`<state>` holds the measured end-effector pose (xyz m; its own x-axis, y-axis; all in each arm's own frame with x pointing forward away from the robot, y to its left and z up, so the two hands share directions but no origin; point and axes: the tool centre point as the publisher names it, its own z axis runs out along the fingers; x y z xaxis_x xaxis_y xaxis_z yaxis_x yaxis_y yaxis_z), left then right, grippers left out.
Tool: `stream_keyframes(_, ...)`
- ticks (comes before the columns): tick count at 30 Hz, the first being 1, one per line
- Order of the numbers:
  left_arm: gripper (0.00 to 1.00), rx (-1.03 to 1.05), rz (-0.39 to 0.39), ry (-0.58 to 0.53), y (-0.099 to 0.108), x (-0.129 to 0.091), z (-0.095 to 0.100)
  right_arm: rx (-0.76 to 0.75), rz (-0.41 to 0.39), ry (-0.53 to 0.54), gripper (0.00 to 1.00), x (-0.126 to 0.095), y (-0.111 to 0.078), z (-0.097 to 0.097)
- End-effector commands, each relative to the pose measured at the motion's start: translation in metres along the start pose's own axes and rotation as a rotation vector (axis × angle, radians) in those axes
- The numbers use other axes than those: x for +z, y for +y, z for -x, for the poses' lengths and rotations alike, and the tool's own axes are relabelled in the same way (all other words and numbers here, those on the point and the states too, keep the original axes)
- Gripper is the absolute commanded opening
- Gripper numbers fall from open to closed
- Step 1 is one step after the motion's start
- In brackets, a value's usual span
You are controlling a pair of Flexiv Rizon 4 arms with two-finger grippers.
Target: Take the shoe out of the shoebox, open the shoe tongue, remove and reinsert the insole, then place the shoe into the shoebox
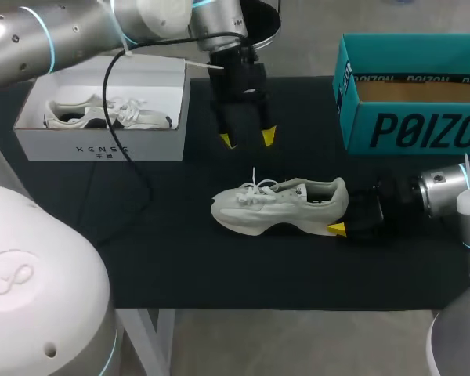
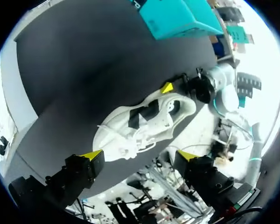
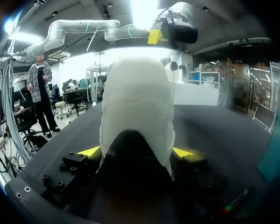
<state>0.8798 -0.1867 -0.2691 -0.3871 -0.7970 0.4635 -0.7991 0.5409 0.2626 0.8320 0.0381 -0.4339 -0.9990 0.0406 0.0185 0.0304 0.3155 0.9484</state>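
A white shoe point(image 1: 278, 205) lies on its sole in the middle of the black mat point(image 1: 141, 235), toe to the left, laces loose. My right gripper point(image 1: 345, 218) is at its heel. In the right wrist view the heel point(image 3: 137, 102) fills the gap between the yellow fingertips point(image 3: 89, 151), which press it from both sides. My left gripper point(image 1: 247, 139) hangs open above the shoe's laces, touching nothing. In the left wrist view the shoe point(image 2: 144, 123) lies below and ahead of the left gripper point(image 2: 139, 156), with the right gripper point(image 2: 177, 88) at its heel.
A white shoebox point(image 1: 102, 145) at the back left holds a second white shoe point(image 1: 102, 113). An open teal shoebox point(image 1: 411, 125) stands at the back right. A black cable point(image 1: 133, 172) trails over the mat beside the white box.
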Motion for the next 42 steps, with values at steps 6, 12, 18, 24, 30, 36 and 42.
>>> stream_keyframes(6, 1.00, -0.280, -0.272, -0.410, 0.017, -0.002, -0.017, 0.001, -0.003, 0.000, 0.00, 0.004, -0.002, 0.001)
stream_keyframes(12, 1.00, -0.217, -0.241, -0.523, 0.005, 0.017, -0.032, 0.001, -0.003, 0.000, 0.00, 0.004, -0.002, 0.001)
stream_keyframes(18, 1.00, -0.257, -0.232, -0.558, -0.011, 0.022, -0.040, 0.001, -0.003, 0.000, 0.00, 0.004, -0.002, 0.001)
stream_keyframes(24, 1.00, -0.328, -0.215, -0.516, -0.022, 0.022, -0.037, 0.001, -0.003, 0.000, 0.00, 0.004, -0.002, 0.001)
stream_keyframes(30, 1.00, -0.384, -0.221, -0.484, -0.021, 0.035, -0.041, 0.001, -0.003, 0.000, 0.00, 0.004, -0.002, 0.001)
stream_keyframes(36, 1.00, -0.396, -0.199, -0.479, -0.019, 0.064, -0.050, 0.001, -0.003, 0.000, 0.00, 0.004, -0.002, 0.001)
stream_keyframes(42, 1.00, -0.374, -0.202, -0.488, -0.019, 0.081, -0.062, 0.001, -0.003, 0.000, 0.00, 0.004, -0.002, 0.001)
